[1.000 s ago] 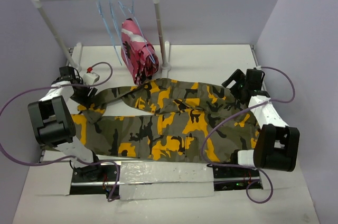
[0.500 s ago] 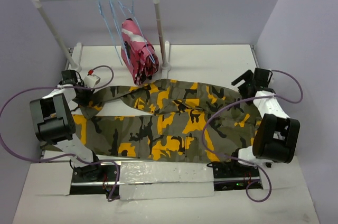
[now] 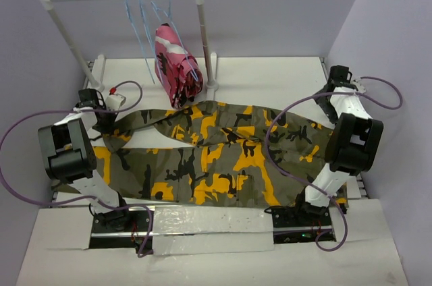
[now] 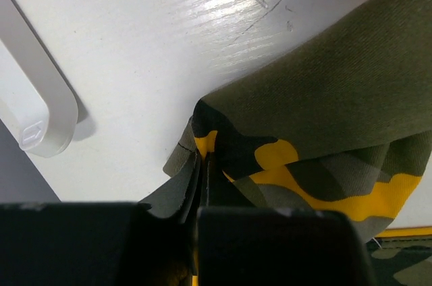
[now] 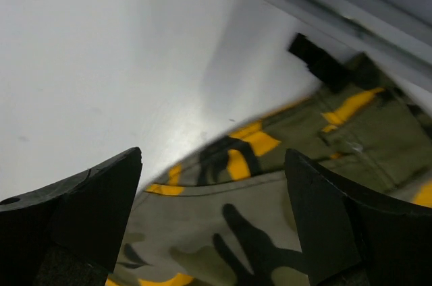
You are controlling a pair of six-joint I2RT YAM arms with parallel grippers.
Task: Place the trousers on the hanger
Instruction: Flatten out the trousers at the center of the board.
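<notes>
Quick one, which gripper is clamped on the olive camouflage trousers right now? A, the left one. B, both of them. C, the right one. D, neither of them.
A: in the left wrist view the left gripper is shut on a fold of the trousers, while the right gripper is spread wide open, gripping nothing.

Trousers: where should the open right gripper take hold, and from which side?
The waistband edge of the trousers, coming down from above: the cloth lies flat, and that edge sits exposed between the right gripper's open fingers. The left gripper pinches the leg end.
</notes>
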